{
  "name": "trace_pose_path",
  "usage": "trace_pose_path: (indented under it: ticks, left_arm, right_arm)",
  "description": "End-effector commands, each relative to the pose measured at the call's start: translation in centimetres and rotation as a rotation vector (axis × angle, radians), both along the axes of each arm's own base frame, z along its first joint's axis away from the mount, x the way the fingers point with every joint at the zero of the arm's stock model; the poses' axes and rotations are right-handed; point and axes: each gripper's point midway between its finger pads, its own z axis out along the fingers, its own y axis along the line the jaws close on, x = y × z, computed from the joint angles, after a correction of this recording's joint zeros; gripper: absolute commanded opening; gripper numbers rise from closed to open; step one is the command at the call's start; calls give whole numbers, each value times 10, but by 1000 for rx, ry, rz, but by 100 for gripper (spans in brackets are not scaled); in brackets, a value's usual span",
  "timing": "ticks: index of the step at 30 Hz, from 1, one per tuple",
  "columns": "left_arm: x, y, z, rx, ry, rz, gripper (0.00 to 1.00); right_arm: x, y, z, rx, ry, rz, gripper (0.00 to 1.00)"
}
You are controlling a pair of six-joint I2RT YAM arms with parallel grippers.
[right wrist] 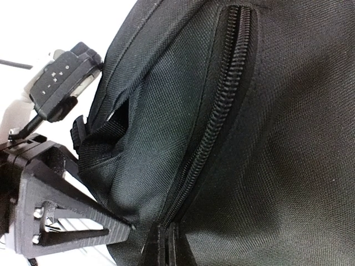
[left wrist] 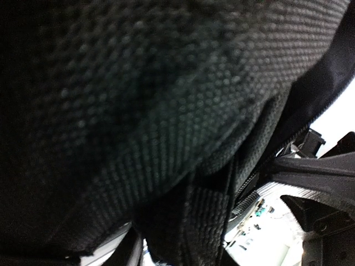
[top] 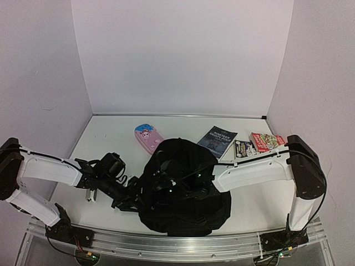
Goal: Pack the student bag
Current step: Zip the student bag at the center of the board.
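The student bag [top: 186, 188], a large black fabric backpack, lies in the middle of the table near the front edge. My left gripper [top: 133, 198] is at the bag's left edge. In the left wrist view black mesh fabric [left wrist: 138, 100] fills the frame and a strap [left wrist: 205, 221] runs down between the jaws, which are shut on it. My right gripper [top: 166, 185] is over the bag's middle. In the right wrist view its fingertips [right wrist: 166, 252] are pressed together at the near end of an open zipper [right wrist: 222, 111].
A pink pencil case [top: 148, 138] lies behind the bag on the left. A dark blue book [top: 217, 141], a small dark card pack [top: 244, 148] and a red packet [top: 267, 141] lie behind it on the right. The left gripper's body [right wrist: 55, 216] is beside the bag.
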Motion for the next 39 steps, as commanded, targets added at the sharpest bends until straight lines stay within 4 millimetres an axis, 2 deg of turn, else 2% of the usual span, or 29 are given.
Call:
trace_pose_path:
  ticks: [1,5,8,14,20,27,32,36,39]
  left_arm:
    - [0,-6,2,-46,3,-9,18]
    - [0,-5,1,-40,0,-8,4]
    - [1,-4,1,-38,-10,-8,0]
    - [1,-2,1,-26,-26,-6,0]
    - [0,1,-1,-6,-21,-12,0]
    - [1,3,0,8,-25,-6,0]
    - [1,4,1,20,-26,-3,0]
    - [4,4,1,32,-35,-2,0]
    - [7,4,0,49,-45,-4,0]
  right_arm:
    - [13,7,33,64,-79,-26,0]
    - [19,6,44,72,-118,-37,0]
    - [25,6,48,68,-151,-54,0]
    - [45,1,68,40,-258,-108,0]
    - [74,-15,68,-28,-316,-195,0]
    - [137,-49,76,-94,-395,-327,0]
    - [175,-55,85,-113,-441,-363,0]
    - [185,-50,93,-88,-436,-351,0]
    - [181,-42,102,-42,-410,-318,0]
